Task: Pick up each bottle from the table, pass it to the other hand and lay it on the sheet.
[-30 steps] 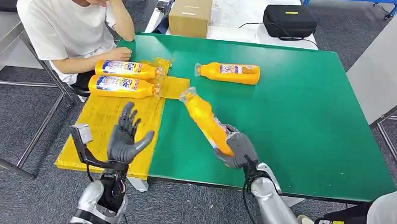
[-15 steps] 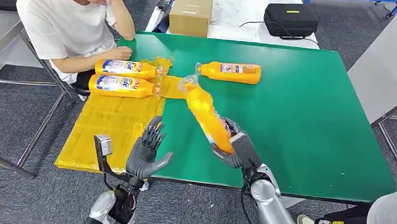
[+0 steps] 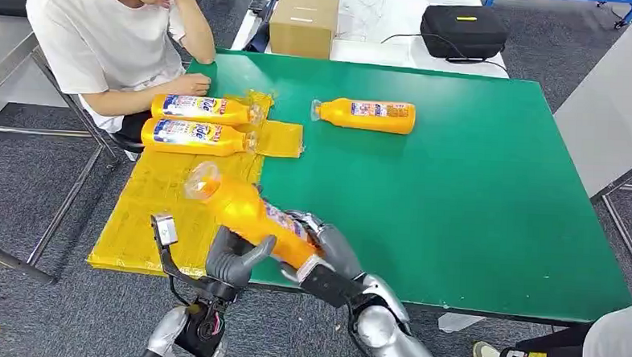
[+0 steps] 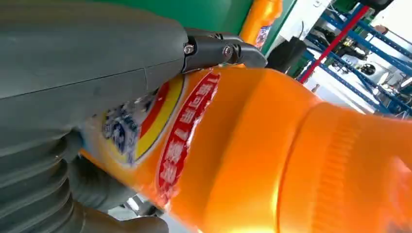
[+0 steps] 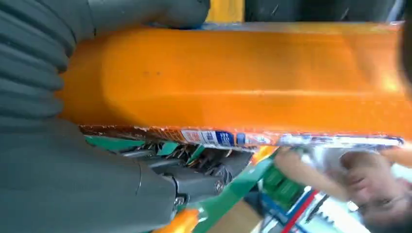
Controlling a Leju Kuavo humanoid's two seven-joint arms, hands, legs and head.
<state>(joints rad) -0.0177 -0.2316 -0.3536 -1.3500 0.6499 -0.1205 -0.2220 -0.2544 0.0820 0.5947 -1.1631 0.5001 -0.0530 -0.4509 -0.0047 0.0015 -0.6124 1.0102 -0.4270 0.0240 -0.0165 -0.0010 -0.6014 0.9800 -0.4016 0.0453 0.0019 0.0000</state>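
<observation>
head: right hand point(image 3: 329, 255) grips held bottle point(image 3: 251, 212) by its base, lower centre, cap up-left over yellow sheet point(image 3: 175, 192); left hand point(image 3: 230, 259) cups it from below, grip unclear | left wrist: label close, fingers point(image 4: 221, 48) on it | right wrist: bottle across frame | risk: early right release, bottle drops off table edge

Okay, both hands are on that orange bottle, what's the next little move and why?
Probably close the left hand on the bottle while the right hand keeps holding it. The left hand is already under the held bottle, whose cap end points over the yellow sheet, where two bottles already lie, so the left hand can carry it over and lay it down.
</observation>
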